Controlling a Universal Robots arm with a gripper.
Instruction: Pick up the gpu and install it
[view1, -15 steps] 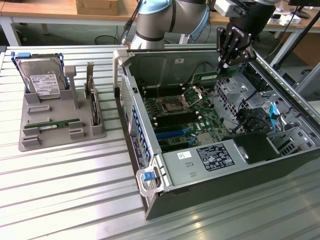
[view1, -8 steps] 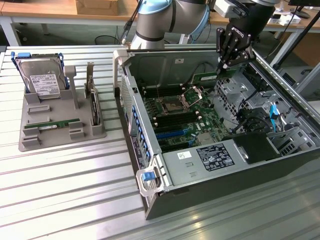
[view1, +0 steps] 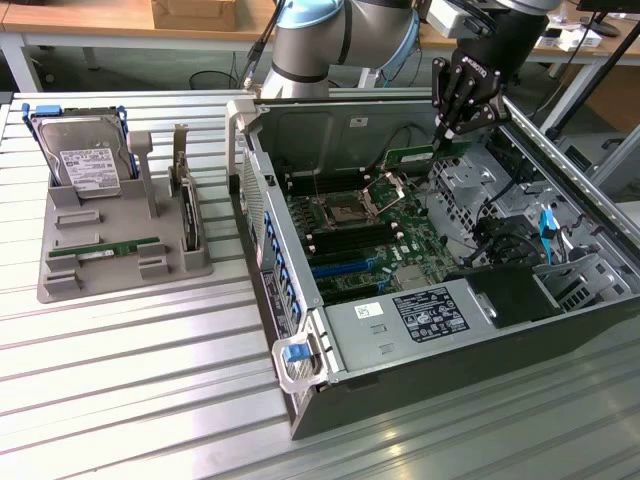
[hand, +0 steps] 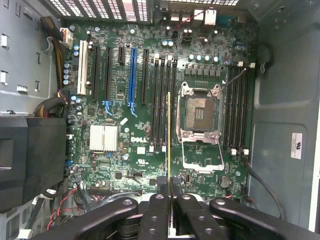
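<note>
Exterior view: gripper above open computer case, closed on green RAM stick. Stick hangs over motherboard, probably to line up with a slot. Its far end is hard to make out against clutter.

Wrist view: fingers pinch stick edge-on, parallel to black memory slots. Gripped end hidden between fingers.

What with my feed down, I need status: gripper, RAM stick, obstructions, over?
Gripper shut on RAM stick. Held edge-on above black memory slots, not seated. CPU socket close alongside; nothing seen blocking.
</note>
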